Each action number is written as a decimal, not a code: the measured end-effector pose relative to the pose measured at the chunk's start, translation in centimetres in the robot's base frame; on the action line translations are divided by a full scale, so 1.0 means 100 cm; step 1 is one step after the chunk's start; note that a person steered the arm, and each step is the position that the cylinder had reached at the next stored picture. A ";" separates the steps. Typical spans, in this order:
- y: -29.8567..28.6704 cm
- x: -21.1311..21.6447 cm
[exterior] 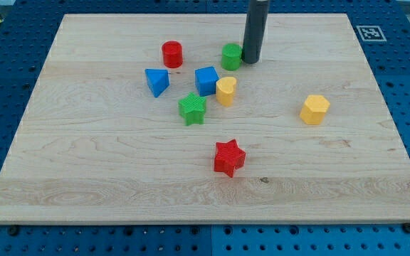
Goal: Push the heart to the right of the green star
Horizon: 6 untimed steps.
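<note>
The yellow heart (225, 91) lies near the board's middle, just up and right of the green star (192, 109) and touching the blue cube (206, 80) on its left. My tip (251, 60) stands at the view's top, right beside the green cylinder (231, 56), above and a little right of the heart, apart from it.
A red cylinder (172, 54) and a blue triangular block (156, 82) lie at the upper left. A red star (229, 158) sits lower in the middle. A yellow hexagonal block (315, 109) lies at the right. The wooden board (84, 178) rests on a blue pegboard.
</note>
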<state>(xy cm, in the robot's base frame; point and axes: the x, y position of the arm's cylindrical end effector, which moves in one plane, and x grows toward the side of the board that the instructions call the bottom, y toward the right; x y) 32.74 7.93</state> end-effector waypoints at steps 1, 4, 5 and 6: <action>0.003 0.017; -0.077 0.045; -0.064 0.056; -0.051 0.082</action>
